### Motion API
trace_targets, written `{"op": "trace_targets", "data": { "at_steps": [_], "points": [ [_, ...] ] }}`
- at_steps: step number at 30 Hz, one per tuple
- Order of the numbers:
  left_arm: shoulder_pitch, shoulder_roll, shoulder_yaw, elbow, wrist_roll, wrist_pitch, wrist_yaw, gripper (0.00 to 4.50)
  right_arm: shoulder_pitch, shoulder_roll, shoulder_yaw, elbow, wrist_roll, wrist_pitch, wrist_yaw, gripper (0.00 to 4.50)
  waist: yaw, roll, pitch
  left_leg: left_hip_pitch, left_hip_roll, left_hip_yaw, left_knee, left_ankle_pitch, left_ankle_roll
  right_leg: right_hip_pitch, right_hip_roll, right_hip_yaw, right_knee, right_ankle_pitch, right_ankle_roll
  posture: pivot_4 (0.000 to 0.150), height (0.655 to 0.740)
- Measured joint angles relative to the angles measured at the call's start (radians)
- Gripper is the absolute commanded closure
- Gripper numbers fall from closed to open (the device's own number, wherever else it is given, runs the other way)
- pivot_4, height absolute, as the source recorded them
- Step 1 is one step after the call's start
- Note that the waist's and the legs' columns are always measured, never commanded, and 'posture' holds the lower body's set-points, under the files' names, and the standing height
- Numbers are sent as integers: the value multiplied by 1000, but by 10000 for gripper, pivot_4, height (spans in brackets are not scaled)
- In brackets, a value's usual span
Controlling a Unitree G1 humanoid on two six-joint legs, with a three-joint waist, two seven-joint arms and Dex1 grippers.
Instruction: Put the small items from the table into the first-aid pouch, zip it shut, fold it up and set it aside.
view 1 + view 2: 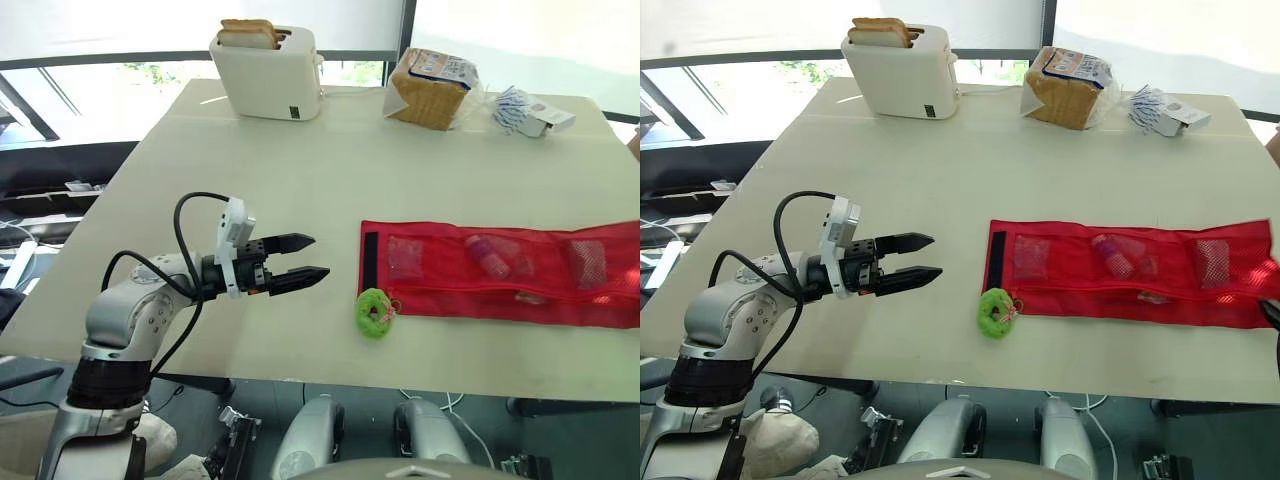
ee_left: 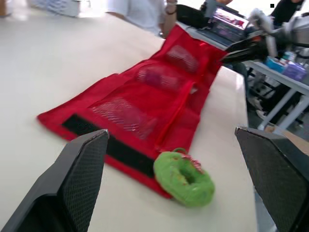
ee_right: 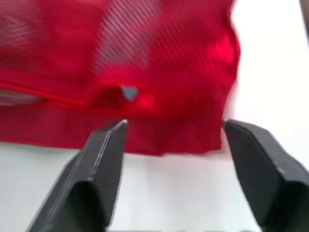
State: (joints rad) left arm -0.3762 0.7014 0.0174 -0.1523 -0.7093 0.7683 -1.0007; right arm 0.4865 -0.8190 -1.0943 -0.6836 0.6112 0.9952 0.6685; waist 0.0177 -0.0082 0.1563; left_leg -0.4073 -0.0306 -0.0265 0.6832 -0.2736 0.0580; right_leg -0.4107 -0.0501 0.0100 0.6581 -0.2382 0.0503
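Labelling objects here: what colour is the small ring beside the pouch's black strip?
The ring is bright green; the left wrist view shows it best.

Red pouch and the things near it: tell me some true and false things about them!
1. The red pouch lies unfolded on the table. True.
2. The green ring lies inside the pouch. False: it lies on the table beside the pouch's black-strip end.
3. The left gripper is open and holds nothing. True.
4. The toaster is empty. False: bread slices stick out of it.
5. The right gripper is shut on the pouch. False: its fingers stand apart at the pouch's edge.
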Motion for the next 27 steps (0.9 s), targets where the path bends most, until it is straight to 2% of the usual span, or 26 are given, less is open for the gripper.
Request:
{"op": "trace_targets", "data": {
  "at_steps": [2, 4, 5, 10, 13, 16, 23, 27],
  "points": [
    [-68, -14, -33, 64, 22, 108, 72, 0, 9, 25, -75, -93, 103, -77, 132, 5843, -1, 0, 0, 0, 1, -1, 0, 0, 0, 1, 1, -1, 0, 0, 0, 1500, 7400],
    [-118, -47, -59, 96, 22, 180, 110, 0, -3, 26, -103, -148, 170, -126, 184, 5843, -6, -1, 1, 1, 1, 0, 0, 0, 0, 1, 1, -1, 1, 0, 0, 1500, 7400],
    [-173, -102, -77, 131, 22, 263, 161, 0, -35, 18, -97, -193, 244, -158, 204, 5843, -8, -3, 2, 2, 1, 1, 0, 0, 0, 2, 0, 0, 1, 0, 0, 1500, 7400],
    [-261, -251, -94, 219, 38, 445, 331, 0, -59, -24, -12, -265, 342, -193, 174, 5843, -3, -5, 3, 2, 1, -1, 0, 0, -1, 1, -4, 0, 1, 0, 0, 1500, 7400],
    [-301, -297, -81, 234, 50, 508, 397, 0, -51, -24, 4, -282, 363, -198, 155, 5843, 6, -5, 2, 2, 0, -1, 1, 0, -1, 2, -6, 0, 1, 0, 0, 1500, 7400],
    [-320, -350, -29, 251, 47, 569, 445, 0, -40, -25, 6, -293, 385, -210, 146, 5843, 8, -5, 1, 3, 0, 0, 1, 0, -1, 3, -6, 0, 1, 0, 0, 1500, 7400],
    [-384, -576, 231, 350, 29, 806, 595, 0, 8, -27, 6, -306, 422, -239, 105, 5843, 17, -6, 2, 2, -1, 0, 1, 1, -2, 3, -6, 0, 1, 0, 0, 1500, 7400],
    [-397, -598, 295, 390, 4, 837, 633, 0, 19, -29, 18, -321, 432, -251, 85, 5843, 17, -6, 2, 2, 0, 0, 1, 3, -5, 2, -6, 0, 1, 0, 0, 1500, 7400]
  ]
}}
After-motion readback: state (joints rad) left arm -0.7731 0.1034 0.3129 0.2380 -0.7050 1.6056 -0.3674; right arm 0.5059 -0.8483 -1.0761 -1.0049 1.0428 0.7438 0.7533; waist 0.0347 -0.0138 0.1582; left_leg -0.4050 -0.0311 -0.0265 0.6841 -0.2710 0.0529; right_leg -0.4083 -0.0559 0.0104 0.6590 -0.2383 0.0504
